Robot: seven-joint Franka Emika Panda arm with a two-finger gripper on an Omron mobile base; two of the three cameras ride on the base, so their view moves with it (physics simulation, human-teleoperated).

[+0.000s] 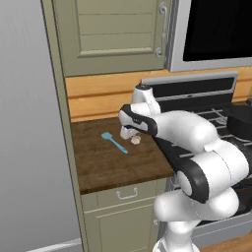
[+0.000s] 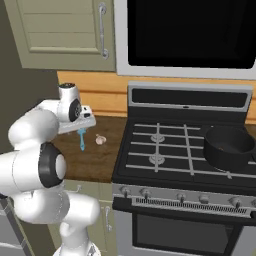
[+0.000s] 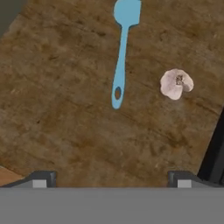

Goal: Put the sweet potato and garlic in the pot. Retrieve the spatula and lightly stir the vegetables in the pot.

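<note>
One light blue spatula [image 3: 122,52] lies flat on the wooden worktop [image 3: 65,122], and one garlic [image 3: 175,83] bulb sits just beside it, apart from the handle and not touching it. In the left base view the spatula [image 1: 114,141] lies at a slant near the middle of the worktop [image 1: 108,167], with the garlic [image 1: 136,140] to its right, close to the stove's edge. The right base view shows the same pair: spatula [image 2: 82,138] and garlic [image 2: 100,140] side by side on the worktop [image 2: 90,162].

One black pot [image 2: 229,146] stands on the stove [image 2: 175,155] at the right front burner, well apart from the worktop. Something reddish-brown shows on its floor; it is too small to tell what it is. In the left base view the pot [image 1: 241,120] is partly cut off at the right edge.

The pincer [image 3: 111,178] hangs above the worktop, pointing down, its two fingertips [image 3: 41,179] spread as wide as they go, with nothing between them. It sits over bare wood, near the handle end of the spatula and clear of both things.
</note>
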